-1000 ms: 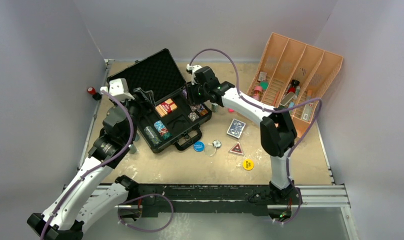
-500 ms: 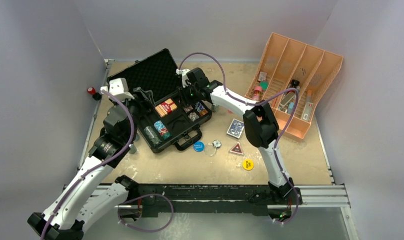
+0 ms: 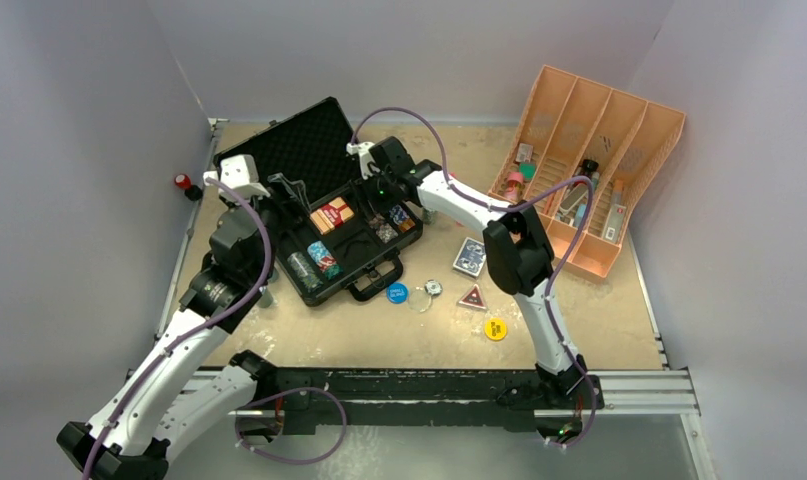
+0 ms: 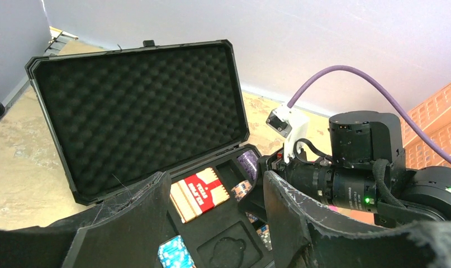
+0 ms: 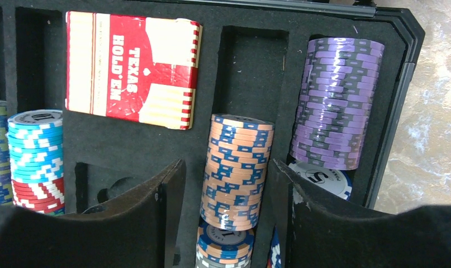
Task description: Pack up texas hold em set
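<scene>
Has the black case (image 3: pixel 299 150) open at the back left of the bench (image 3: pixel 579 310), egg-crate foam lid tilted up and back, handle facing the near edge. Holds in its foam base a red deck (image 5: pixel 133 70) marked TEXAS HOLD'EM, flat in its recess; a purple chip stack (image 5: pixel 335 103) in the slot against the case wall; an orange-and-blue chip stack (image 5: pixel 237 162) in the slot beside it; and a blue-and-white chip stack (image 5: pixel 36 139) farther along, red chips just below it.

Reaches into that base with the right hand (image 5: pixel 227 167), fingers apart and straddling the orange-and-blue chip stack. Shows a dark gap between 1 finger and the chips, so not clamped on them.

Hovers with the left hand (image 4: pixel 216 184) above the left side of the case, fingers spread apart, nothing gripped. Faces the foam lid, the red deck and the wrist of the right arm.

Has outside the case, on the bench, a blue deck (image 3: pixel 471 256) just to its right, and nearer the arms a blue disc (image 3: pixel 397 293), a pale disc (image 3: pixel 432 288), a red triangular piece (image 3: pixel 471 297) and a yellow disc (image 3: pixel 495 328) in a loose row, the yellow 1 nearest the arms.

Has the orange divided tray (image 3: pixel 671 135) tilted at the back right, small items in its channels, and a red button (image 3: pixel 183 182) at the left edge of the bench.
</scene>
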Available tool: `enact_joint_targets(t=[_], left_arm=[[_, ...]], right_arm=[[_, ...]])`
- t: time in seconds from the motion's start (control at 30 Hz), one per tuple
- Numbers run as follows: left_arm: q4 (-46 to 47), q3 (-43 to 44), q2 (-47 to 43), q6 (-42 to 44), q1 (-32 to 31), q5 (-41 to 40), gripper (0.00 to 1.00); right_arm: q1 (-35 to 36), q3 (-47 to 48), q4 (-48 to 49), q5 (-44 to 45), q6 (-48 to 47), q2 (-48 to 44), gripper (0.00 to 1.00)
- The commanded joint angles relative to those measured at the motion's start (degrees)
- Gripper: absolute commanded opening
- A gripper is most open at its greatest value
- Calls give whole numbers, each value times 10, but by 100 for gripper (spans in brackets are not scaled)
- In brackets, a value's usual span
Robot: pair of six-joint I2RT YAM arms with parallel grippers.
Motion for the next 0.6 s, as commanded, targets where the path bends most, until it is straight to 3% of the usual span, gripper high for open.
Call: enact_joint_targets(t=[0.0, 0.17, 0.37, 0.57], left_arm=[[17, 4, 0, -5, 6, -2, 61], [17, 4, 2, -5, 8, 0, 61], [16, 4, -1, -5, 10, -1, 61], [14, 4, -2, -4, 10, 0, 61]], right_arm=[[2, 19, -13, 3, -15, -28, 62], [2, 21, -6, 16, 4, -46, 63], [2, 4, 7, 24, 42, -76, 56], [1, -68, 65, 124, 85, -146, 56]])
